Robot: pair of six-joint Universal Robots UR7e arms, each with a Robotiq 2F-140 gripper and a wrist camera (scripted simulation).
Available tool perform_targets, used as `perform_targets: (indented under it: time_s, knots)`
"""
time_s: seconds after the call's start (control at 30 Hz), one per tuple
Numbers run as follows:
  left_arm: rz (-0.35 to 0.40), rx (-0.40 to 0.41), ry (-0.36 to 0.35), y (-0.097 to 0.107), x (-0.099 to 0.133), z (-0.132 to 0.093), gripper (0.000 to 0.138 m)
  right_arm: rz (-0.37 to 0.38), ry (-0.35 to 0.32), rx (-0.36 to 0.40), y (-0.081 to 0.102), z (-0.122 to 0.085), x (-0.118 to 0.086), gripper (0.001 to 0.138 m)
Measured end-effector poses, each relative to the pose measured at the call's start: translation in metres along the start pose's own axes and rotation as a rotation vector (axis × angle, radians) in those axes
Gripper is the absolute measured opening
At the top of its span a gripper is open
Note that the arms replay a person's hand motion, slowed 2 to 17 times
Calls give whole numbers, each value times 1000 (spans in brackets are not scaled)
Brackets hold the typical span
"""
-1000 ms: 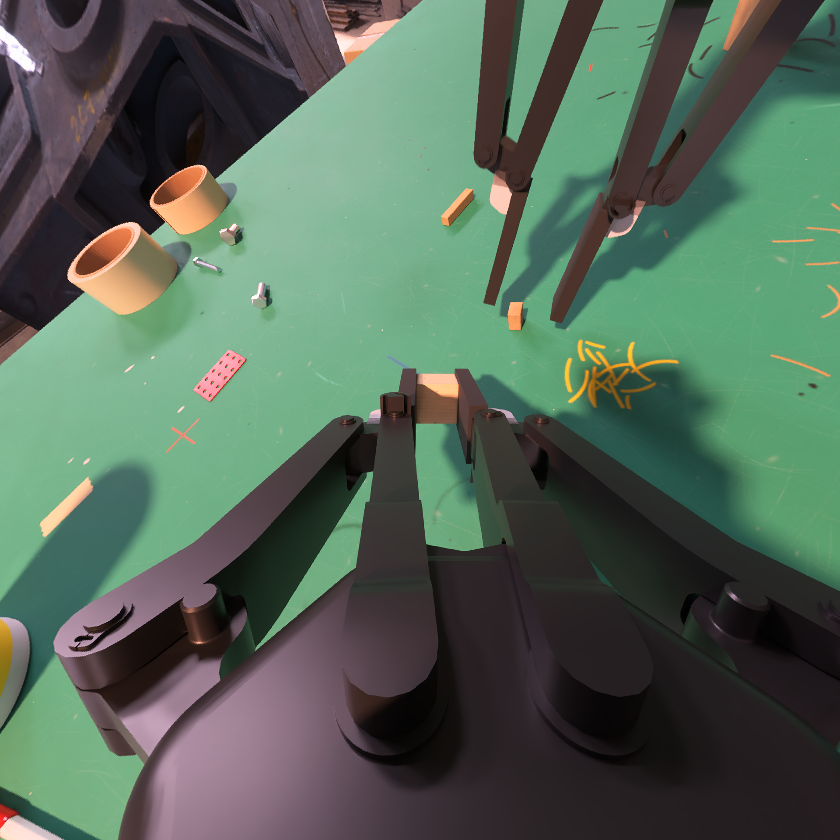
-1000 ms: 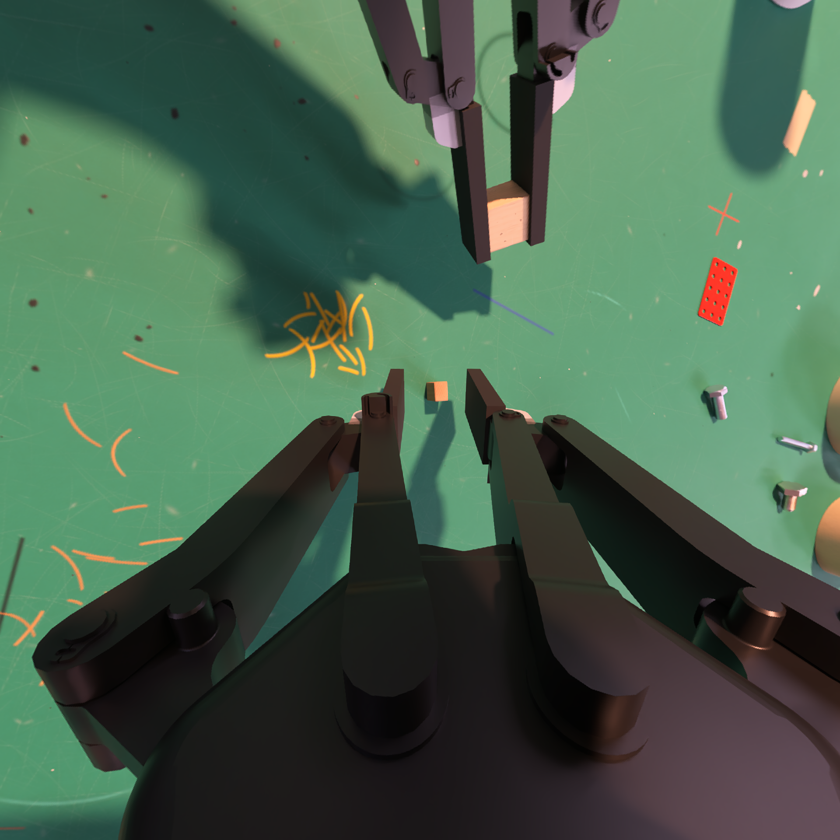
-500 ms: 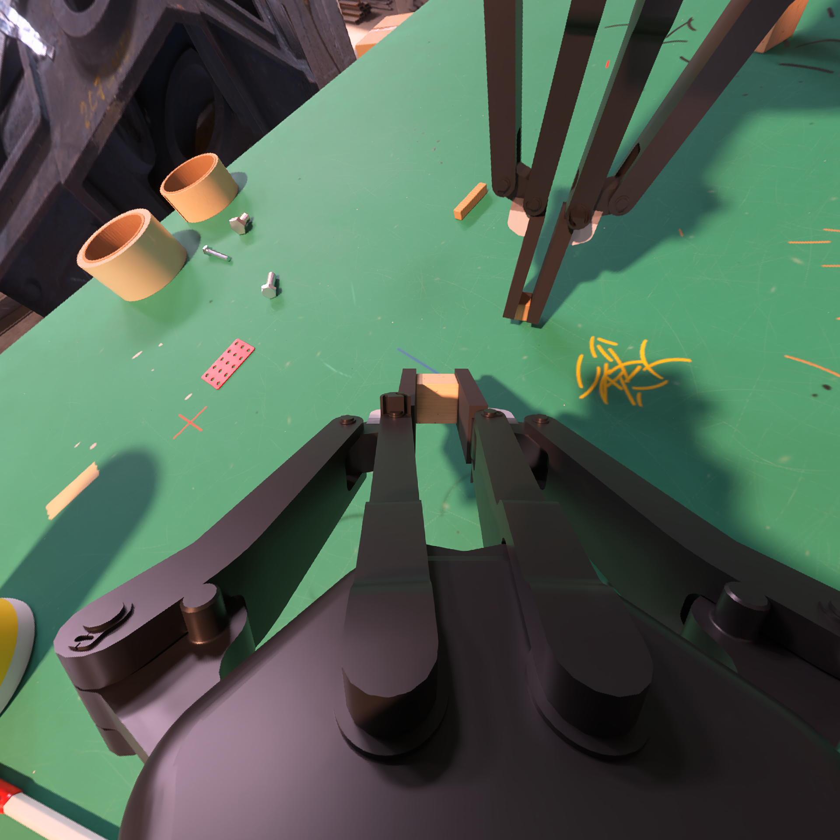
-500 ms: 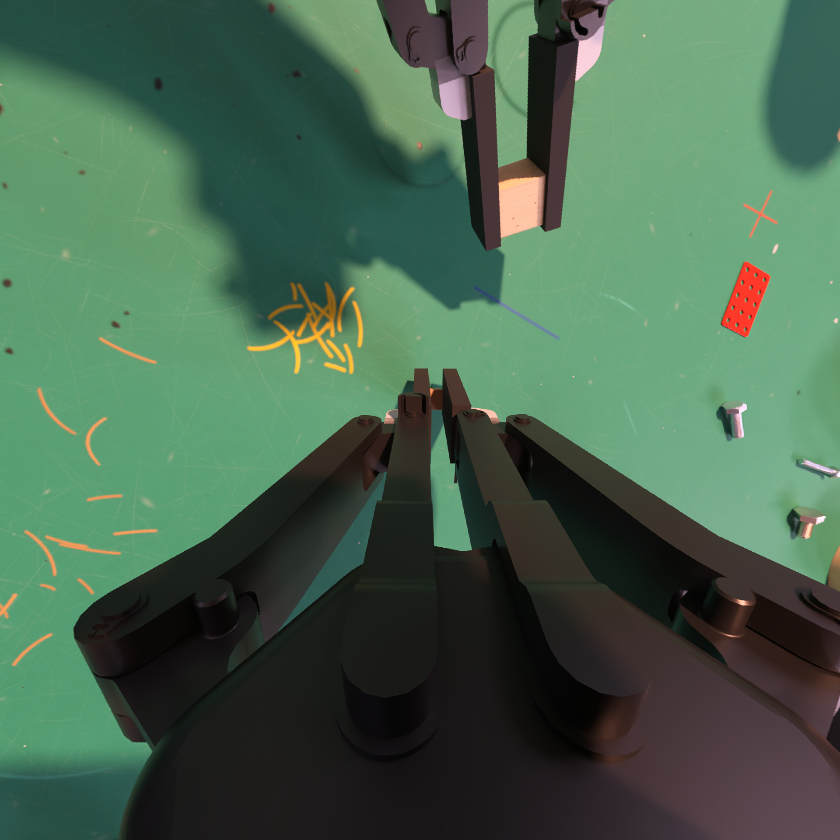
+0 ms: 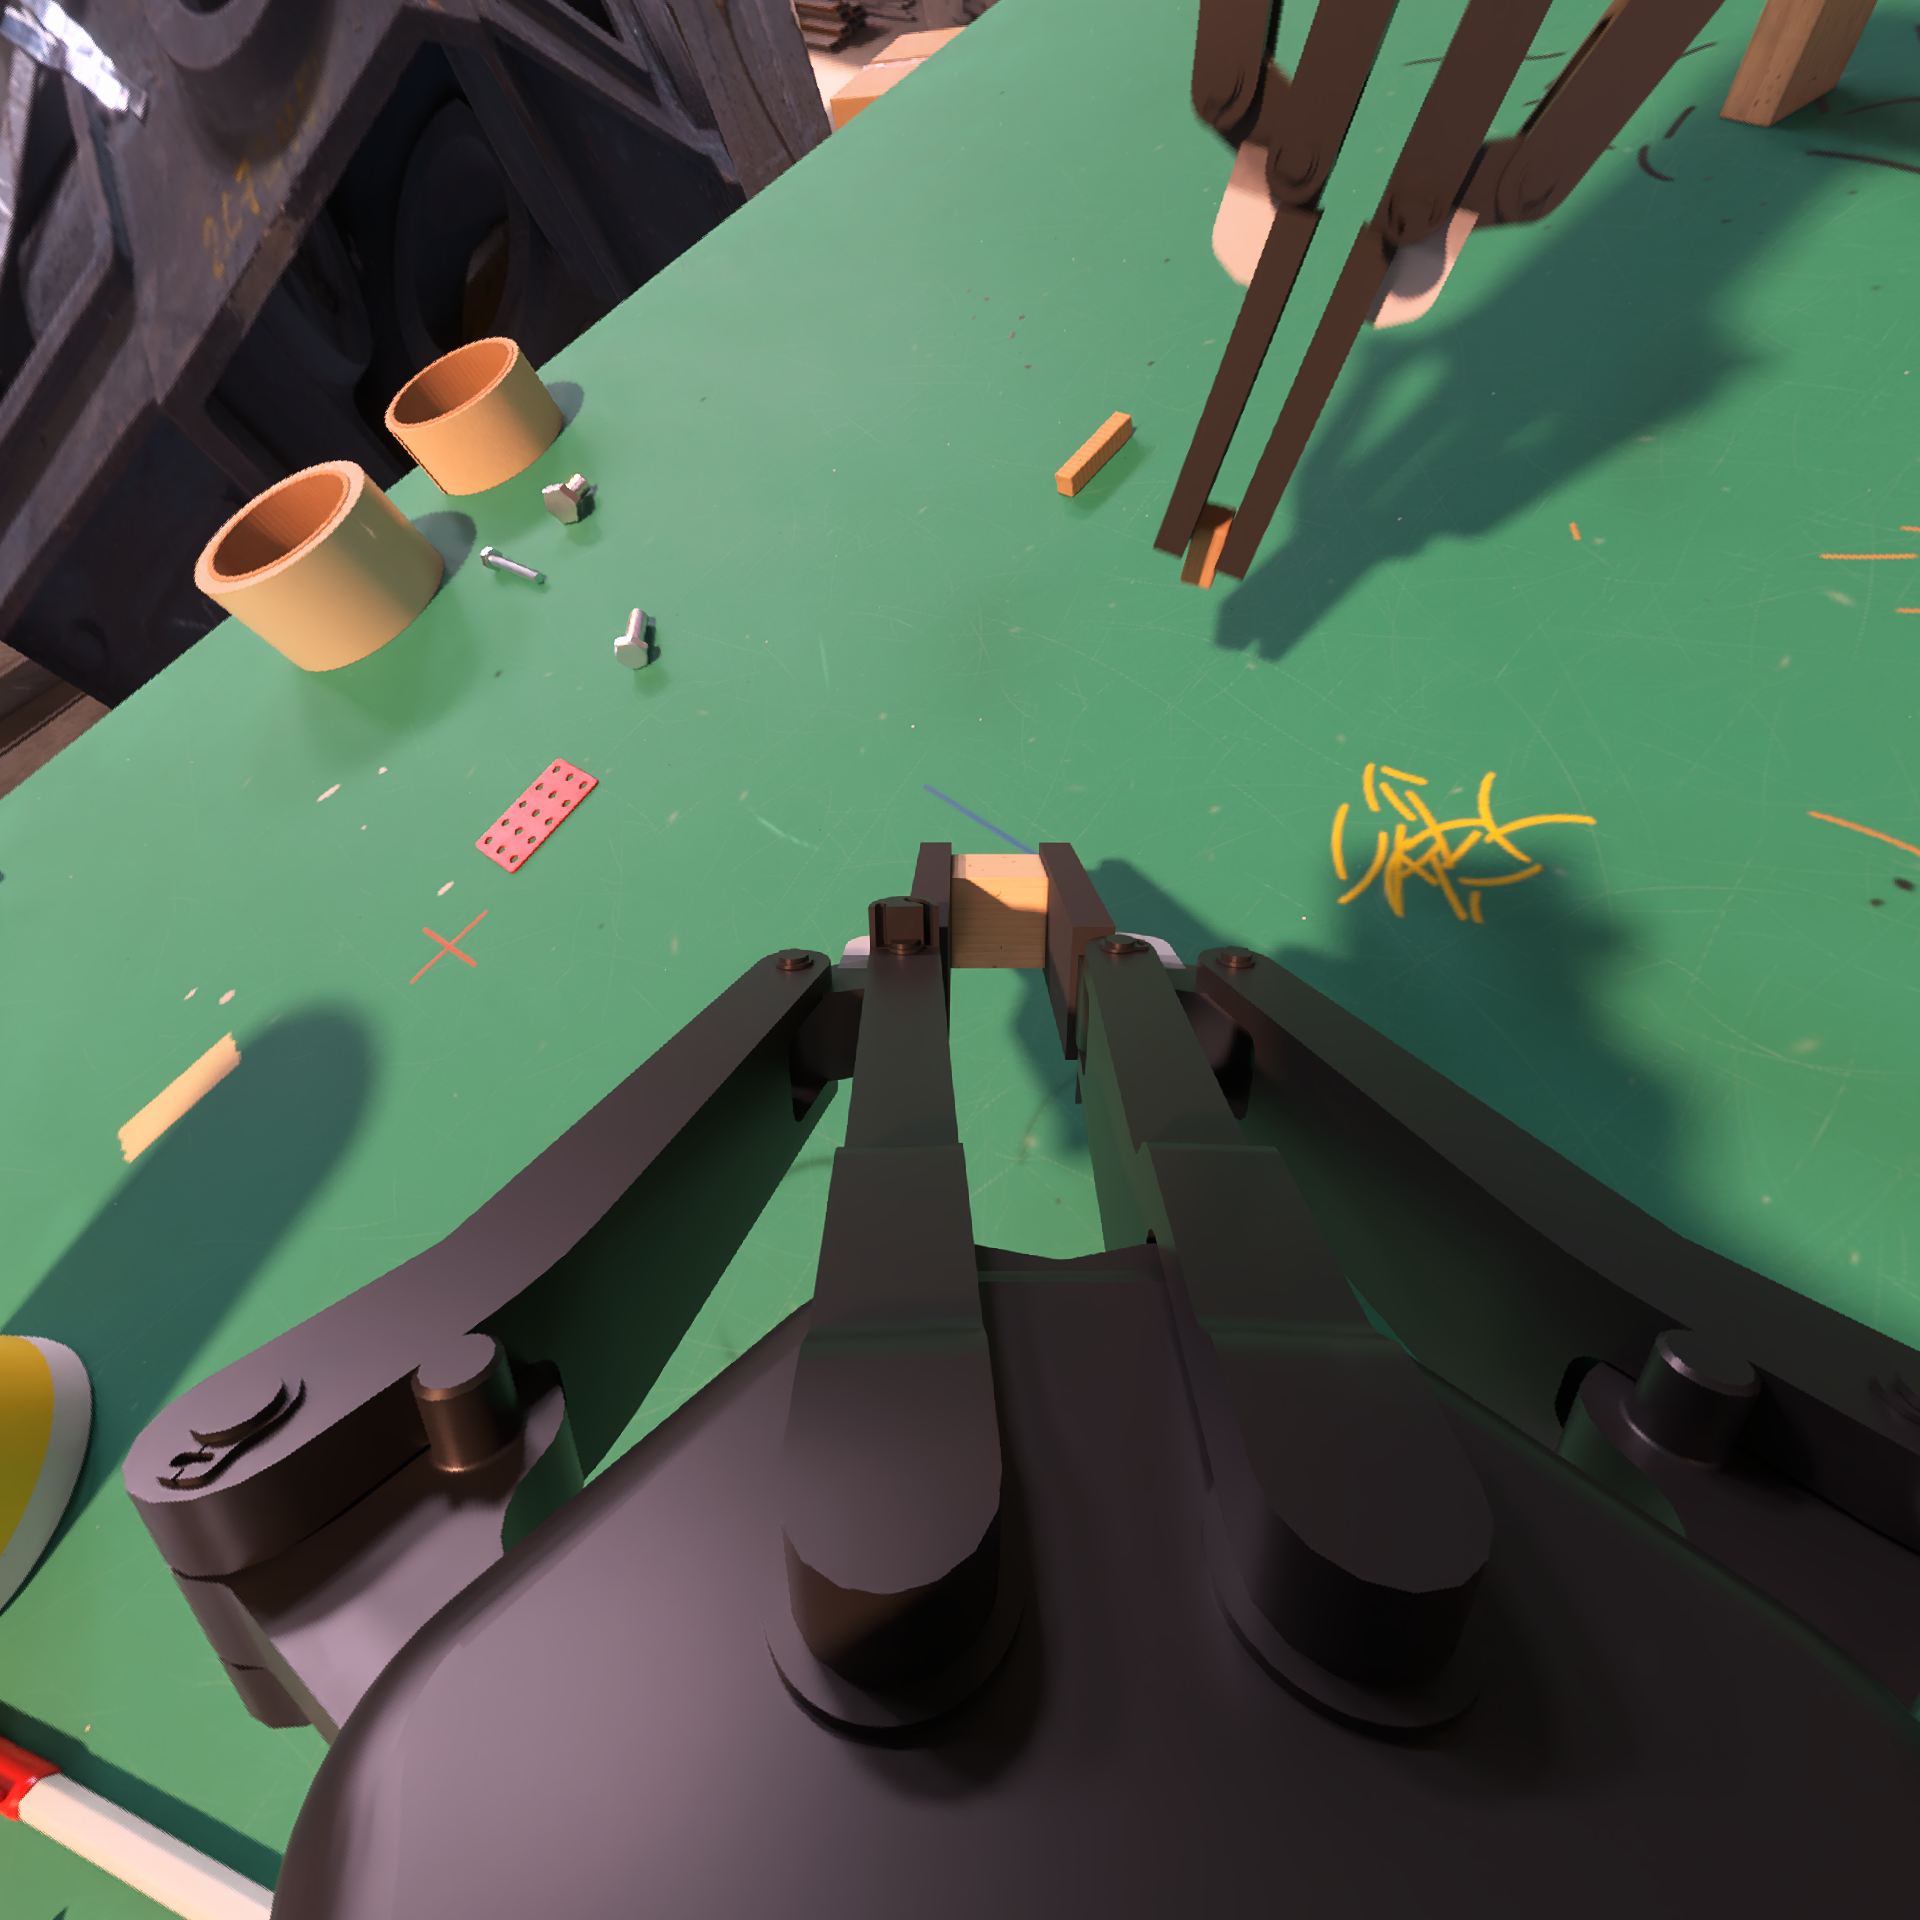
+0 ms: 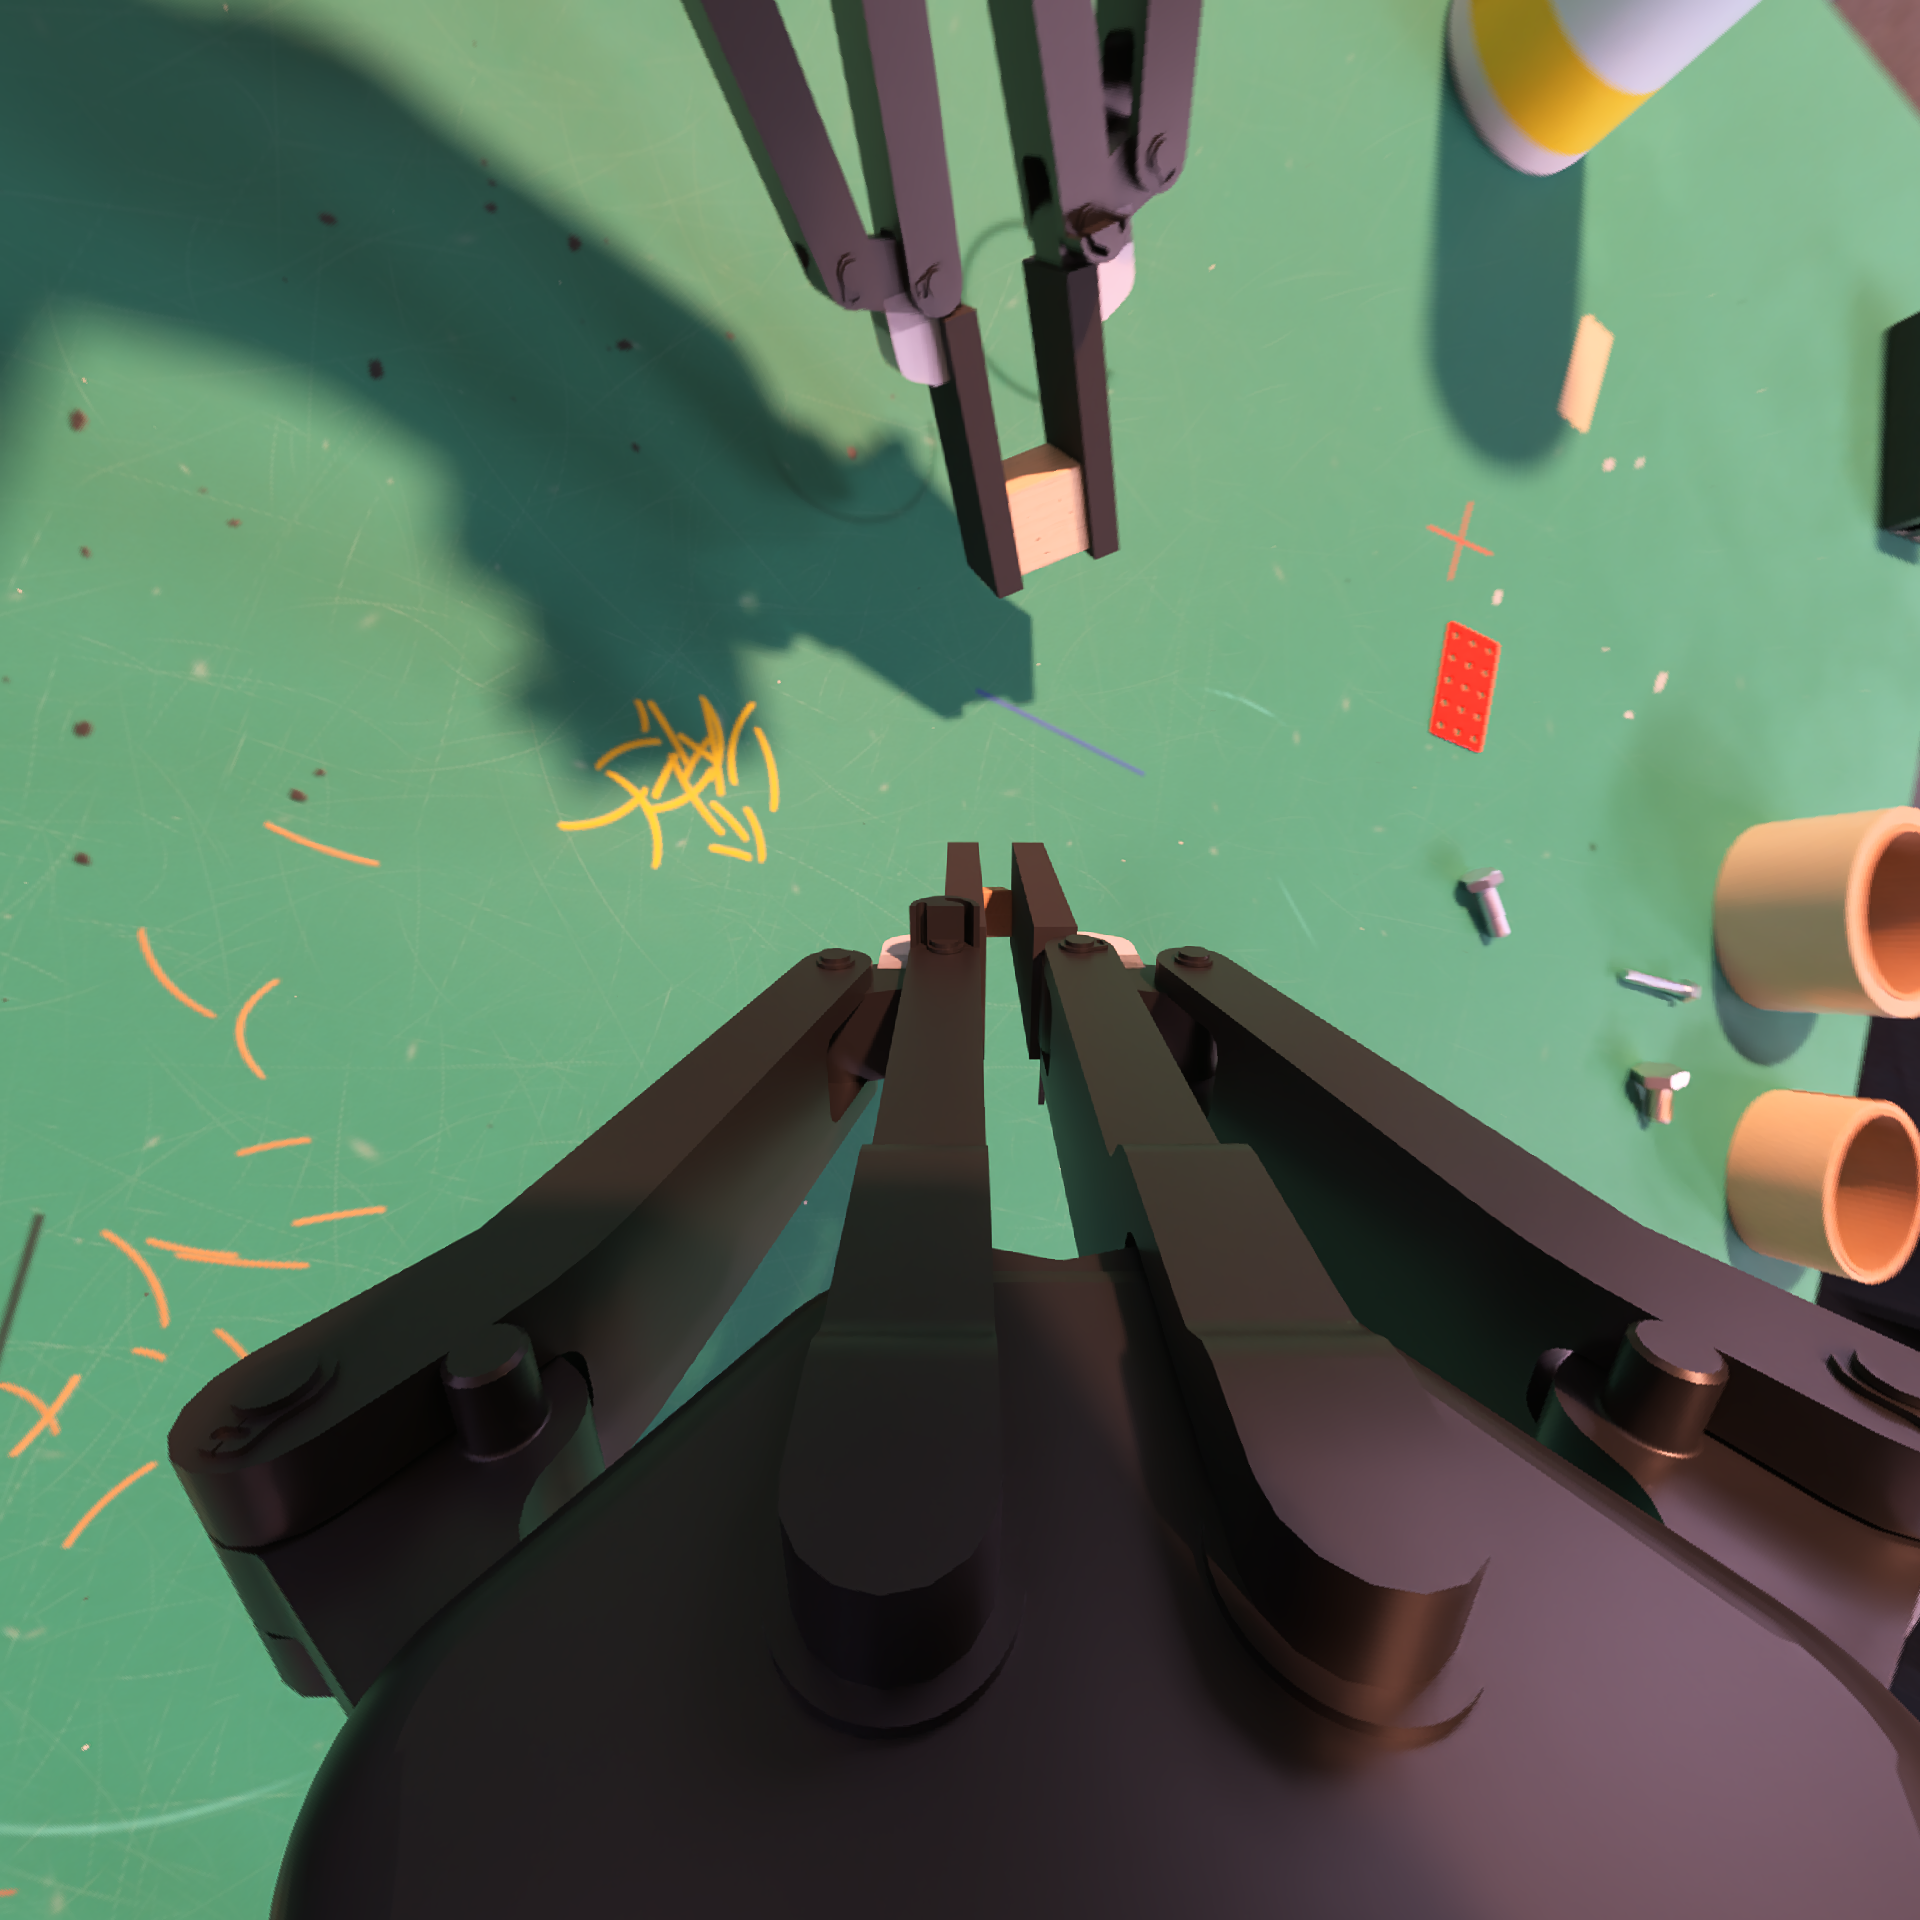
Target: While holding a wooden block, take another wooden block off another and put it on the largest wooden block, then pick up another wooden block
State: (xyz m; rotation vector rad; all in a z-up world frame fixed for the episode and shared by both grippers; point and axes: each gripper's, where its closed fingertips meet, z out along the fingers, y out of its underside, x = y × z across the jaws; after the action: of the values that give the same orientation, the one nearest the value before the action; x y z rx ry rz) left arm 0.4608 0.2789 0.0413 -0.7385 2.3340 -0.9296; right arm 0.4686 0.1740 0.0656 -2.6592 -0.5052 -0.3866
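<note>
Left end effector (image 5: 997, 883) grips a pale wooden block (image 5: 997, 920) between its fingers, above the green desk (image 5: 831, 416). Right end effector (image 6: 995, 883) pinches a small orange wooden block (image 6: 997, 910), lifted clear of the desk; a larger wooden block (image 5: 1787, 62) stands at the far edge.

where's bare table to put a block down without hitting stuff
Bare green table lies between the thin wooden strip, the bolts and the red perforated plate. Crowded: around the two cardboard tubes and bolts, and by the yellow shavings.
</note>
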Motion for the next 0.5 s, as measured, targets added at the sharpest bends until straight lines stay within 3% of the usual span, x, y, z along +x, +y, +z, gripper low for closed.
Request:
perform_targets:
  time_s: [0.5]
  knots:
    - [-5, 9, 1, -2, 0, -3, 22, 62, 201, 45, 5, -88, 9, 9]
